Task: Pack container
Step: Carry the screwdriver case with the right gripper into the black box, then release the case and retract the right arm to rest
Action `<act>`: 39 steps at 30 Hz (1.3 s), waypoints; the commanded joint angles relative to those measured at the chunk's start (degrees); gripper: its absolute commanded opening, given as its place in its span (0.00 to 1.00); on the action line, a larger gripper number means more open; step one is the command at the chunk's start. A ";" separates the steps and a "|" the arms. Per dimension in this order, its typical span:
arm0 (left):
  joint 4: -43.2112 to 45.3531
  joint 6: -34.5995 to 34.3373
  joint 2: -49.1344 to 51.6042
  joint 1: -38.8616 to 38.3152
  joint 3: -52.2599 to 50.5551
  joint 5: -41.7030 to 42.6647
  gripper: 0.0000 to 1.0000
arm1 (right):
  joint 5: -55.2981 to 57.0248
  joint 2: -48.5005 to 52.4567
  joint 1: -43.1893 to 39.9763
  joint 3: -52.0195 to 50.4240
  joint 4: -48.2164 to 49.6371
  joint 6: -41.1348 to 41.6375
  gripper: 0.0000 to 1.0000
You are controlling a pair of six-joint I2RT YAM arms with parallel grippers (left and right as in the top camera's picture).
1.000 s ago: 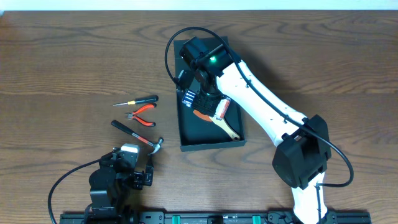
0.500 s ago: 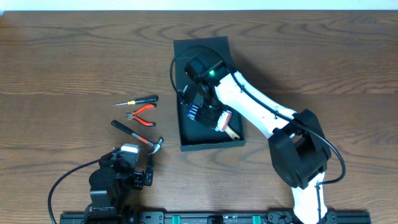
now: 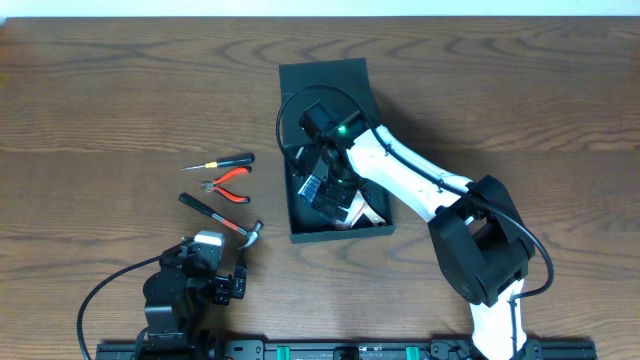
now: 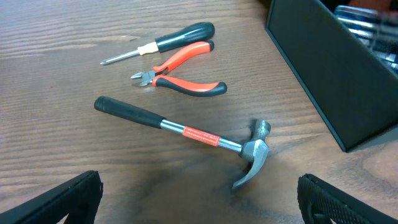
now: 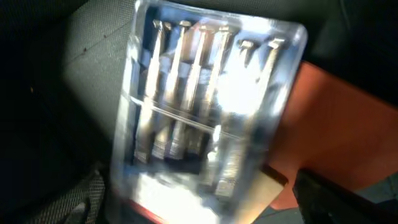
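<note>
**Bit case going into the container, three hand tools waiting outside**

The container (image 3: 338,234) sits open on the worktop (image 3: 100,100), its flap lid (image 3: 325,82) folded back on the far side. The right arm reaches down into it, and the right end effector (image 3: 325,192) hangs low inside the container over a clear plastic case of driver bits (image 5: 205,112). From the wrist camera the fingers (image 5: 78,196) stand spread at either side of the case, and the pads look just clear of it. I read the end effector as released, with the case lying loose, though the picture is blurred. The case rests partly on something orange (image 5: 348,124) inside the container that I cannot identify.

Left of the container, outside it, three tools lie near one another. The screwdriver (image 4: 161,45) is farthest back, the red-handled pliers (image 4: 180,71) are just beside it, and the hammer (image 4: 186,134) is nearest the front, with its head towards the container. The left end effector (image 3: 228,284) hangs in front of the hammer with its fingers wide apart, grasping nothing.

To my eye the step in hand is dropping off the bit case, so the packing is only part done. The next move calls for lifting the right arm straight up without snagging the container's walls. After that one of the three tools needs fetching, and the hammer is the one closest to the idle left arm.
</note>
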 commanded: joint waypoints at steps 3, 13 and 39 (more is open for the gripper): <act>0.15 0.74 -0.39 0.35 -0.50 -0.46 0.99 | 0.24 -0.31 0.04 -0.39 0.26 0.07 0.99; 0.15 0.72 -0.39 0.35 -0.50 -0.46 0.98 | 0.22 -5.88 -0.09 4.15 -1.36 1.62 0.99; 0.15 0.74 -0.39 0.35 -0.50 -0.46 0.98 | 0.00 -72.32 -18.40 -30.27 5.18 16.39 0.99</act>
